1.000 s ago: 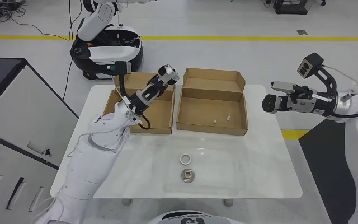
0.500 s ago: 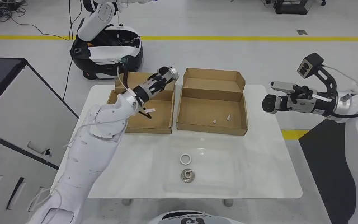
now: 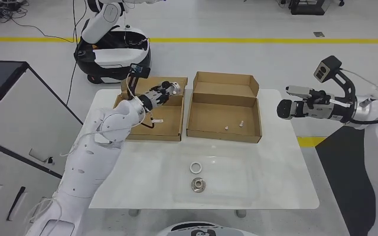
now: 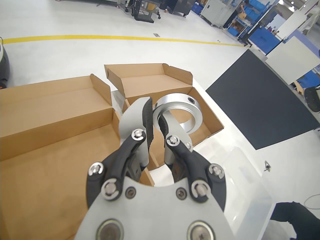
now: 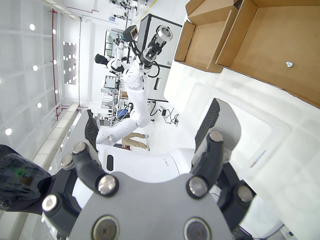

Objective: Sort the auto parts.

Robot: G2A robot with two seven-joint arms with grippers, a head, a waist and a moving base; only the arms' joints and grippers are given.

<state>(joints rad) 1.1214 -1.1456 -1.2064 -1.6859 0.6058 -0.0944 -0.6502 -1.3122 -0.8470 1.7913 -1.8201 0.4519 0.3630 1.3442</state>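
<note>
"What has changed?"

"The left pincer point(image 4: 153, 112), clamped on the metal ring's point(image 4: 175, 99) rim, has swung lower and leftward. The ring now hangs over the far end of the left box point(image 3: 168, 121)."

"Meaning?"

"Probably a drop there next. The right pincer point(image 5: 150, 122) stays wide open and empty, right of the bench point(image 3: 277, 177)."

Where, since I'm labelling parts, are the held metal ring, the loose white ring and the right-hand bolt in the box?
metal ring point(image 4: 175, 101), left wrist view, on its upper rim.
white ring point(image 3: 192, 168), top view, on its rim.
bolt point(image 3: 241, 124), top view, on its middle.
</note>
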